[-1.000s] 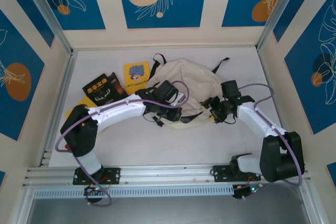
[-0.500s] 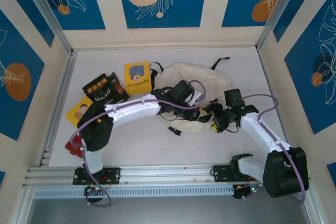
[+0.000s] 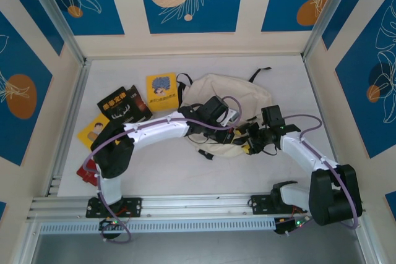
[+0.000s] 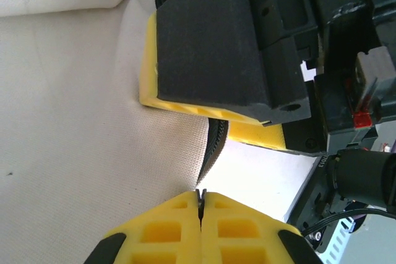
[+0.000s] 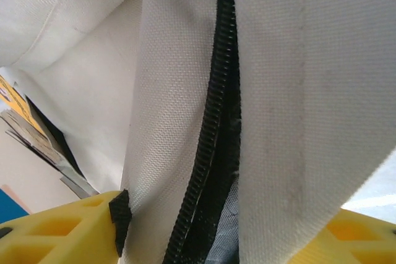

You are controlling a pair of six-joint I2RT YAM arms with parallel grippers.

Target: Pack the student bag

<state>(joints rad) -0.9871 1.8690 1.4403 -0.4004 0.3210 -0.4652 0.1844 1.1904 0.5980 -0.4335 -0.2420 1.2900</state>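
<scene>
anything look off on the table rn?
Nothing spilled or damaged. One oddity: a red item sits at the table's near-left edge, partly under the left arm, next to a yellow book lying left of the student bag. Can't tell what it is.

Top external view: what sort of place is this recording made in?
Probably a purpose-built robot booth: a white table edged by aluminium rails, closed in by decorated blue wall panels.
</scene>
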